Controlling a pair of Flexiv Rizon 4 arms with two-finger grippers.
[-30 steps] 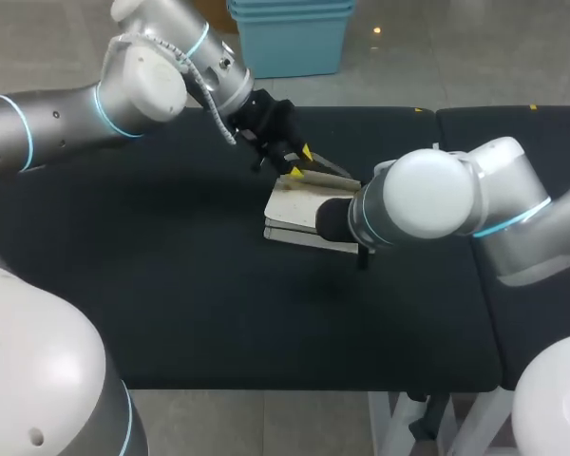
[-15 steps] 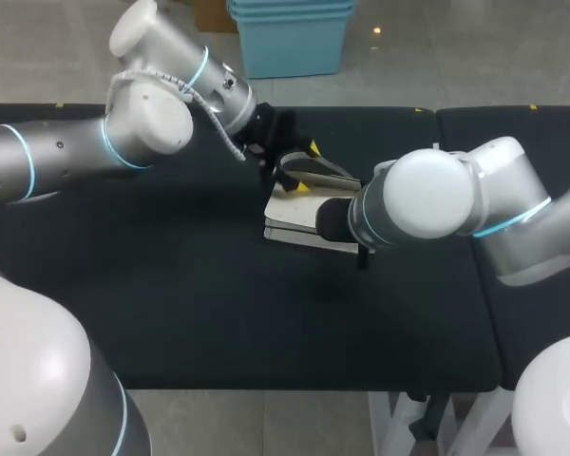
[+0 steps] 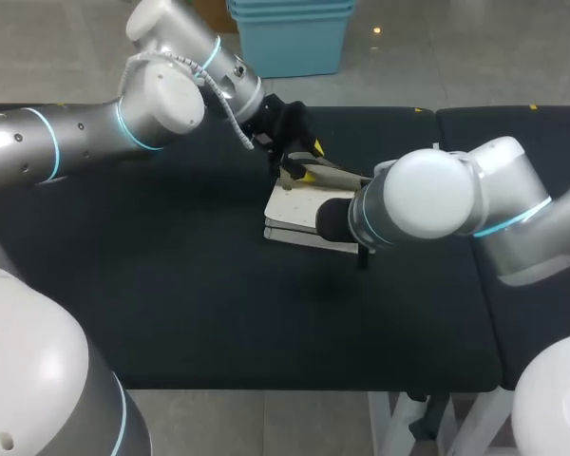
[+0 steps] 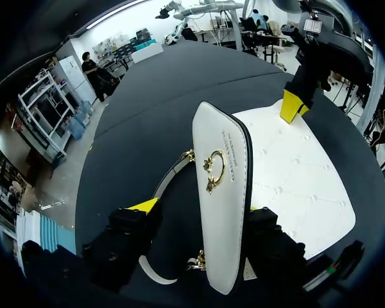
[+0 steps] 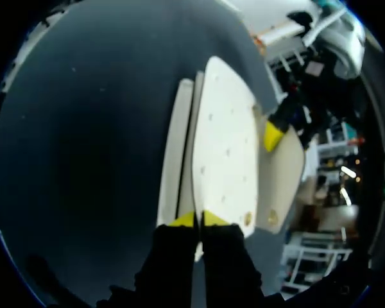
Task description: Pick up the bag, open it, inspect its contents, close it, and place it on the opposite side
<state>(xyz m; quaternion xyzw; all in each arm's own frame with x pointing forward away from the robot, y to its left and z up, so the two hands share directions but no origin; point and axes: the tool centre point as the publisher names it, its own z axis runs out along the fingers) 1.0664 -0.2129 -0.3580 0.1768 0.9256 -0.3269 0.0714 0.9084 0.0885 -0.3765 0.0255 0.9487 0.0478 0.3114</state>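
1. Bag (image 3: 294, 217): white, quilted, flat on the black counter (image 3: 171, 275), near the middle and toward the far edge.
2. Flap (image 4: 221, 192): stands on edge, upright over the bag's quilted top panel (image 4: 301, 186); gold ring clasp (image 4: 213, 170) on its face.
3. Strap (image 4: 173, 178): white-edged with gold fittings, curves along the counter just beside the flap, on the side away from the top panel.
4. Left arm (image 3: 161, 95): enters from the left and ends over the bag's far edge, above the flap.
5. Left jaws: spread, one on each side of the upright flap. Yellow-tipped finger (image 4: 146, 205) apart from the flap, with strap and bare counter showing in the gap; other finger (image 4: 269, 237) close against the flap's opposite face, contact there not clear.
6. Right arm (image 3: 427, 199): enters from the right, wrist over the bag's right end, hiding its own jaws in the head view.
7. Right jaws: pressed almost together, pinching the thin edge of the top panel; both yellow fingertips (image 5: 183, 220) on it, one from each side.
8. Right wrist view: a second white layer beside the pinched panel, parted from it by a narrow dark slit; flap and a yellow left fingertip at the bag's other side.
9. Left wrist view: one yellow right fingertip at the edge of the top panel farthest from the flap.
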